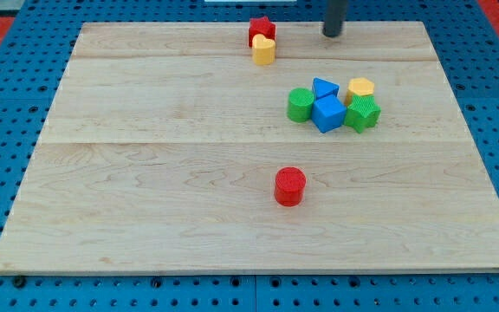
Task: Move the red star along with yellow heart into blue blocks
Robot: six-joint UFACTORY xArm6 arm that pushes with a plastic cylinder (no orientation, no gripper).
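So my tip [332, 34] sits near the top edge of the frame, a bit right of centre, and it's bare: just a rod, nothing held, not touching any block. The red star [262, 29] and yellow heart [264, 49] are at the top centre, pressed together, heart just below the star, both to the left of my tip. The blue blocks, a blue triangle [325, 87] and a blue cube [328, 113], are right of centre in a tight cluster with a green cylinder [299, 105], a green block [363, 113] and a yellow hexagon-ish block [361, 87].

What worries me: my tip is on the wrong side, I think. A push from here sends the pair left, away from the blues. Getting round to their upper left without clipping the star is the tricky bit. And pushing two loose pieces, the heart could easily slip off sideways, or the pair hits the green cylinder first and scatters the cluster. The red cylinder [290, 186] lower down looks safely out of the way.
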